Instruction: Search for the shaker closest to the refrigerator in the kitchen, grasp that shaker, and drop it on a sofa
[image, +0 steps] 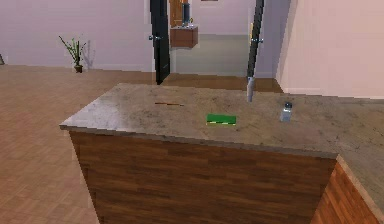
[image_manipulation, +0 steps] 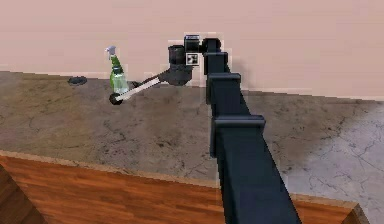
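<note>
In the forward view, a small pale shaker-like thing with a dark cap (image: 286, 111) stands near the right of a stone countertop (image: 130, 112). A taller grey slim thing (image: 251, 89) stands behind it at the far edge. In the arm side view the dark arm (image_manipulation: 235, 130) reaches out over the countertop (image_manipulation: 100, 135). The gripper (image_manipulation: 118, 98) points left, its thin fingers ending at the foot of a green bottle (image_manipulation: 116, 74) that stands on the counter. I cannot tell whether the gripper holds anything.
A flat green thing (image: 222, 120) and a thin brown stick (image: 170, 102) lie on the counter. A small dark disc (image_manipulation: 77, 81) sits left of the bottle by the wall. Beyond the counter are a brick-red floor, a potted plant (image: 75, 52) and a doorway (image: 208, 45).
</note>
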